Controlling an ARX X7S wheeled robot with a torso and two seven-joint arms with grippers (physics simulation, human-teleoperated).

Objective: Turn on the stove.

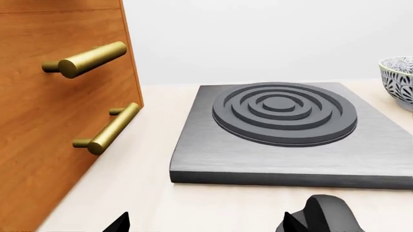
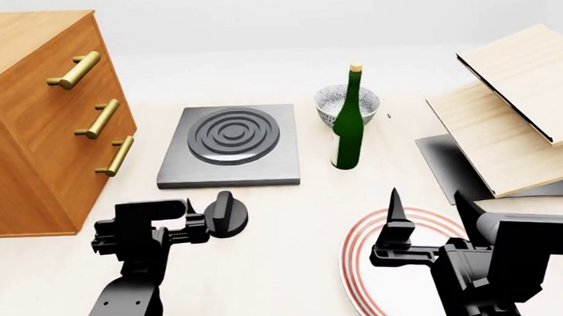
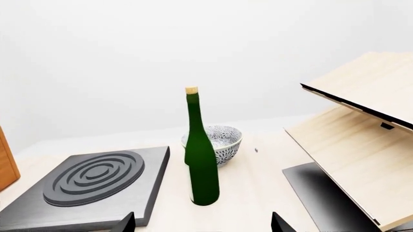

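The stove is a flat dark grey hotplate with raised black rings. It also shows in the left wrist view and the right wrist view. Its separate black round knob lies on the table in front of the hotplate. My left gripper is open and empty just left of the knob. In the left wrist view the knob sits just outside one fingertip. My right gripper is open and empty above a plate, far from the stove; its fingertips frame the green bottle beyond them in its wrist view.
A wooden drawer cabinet with brass handles stands left of the hotplate. A green bottle and a patterned bowl stand to its right. A wooden rack on a curved black base is at far right. A red-ringed plate lies under my right gripper.
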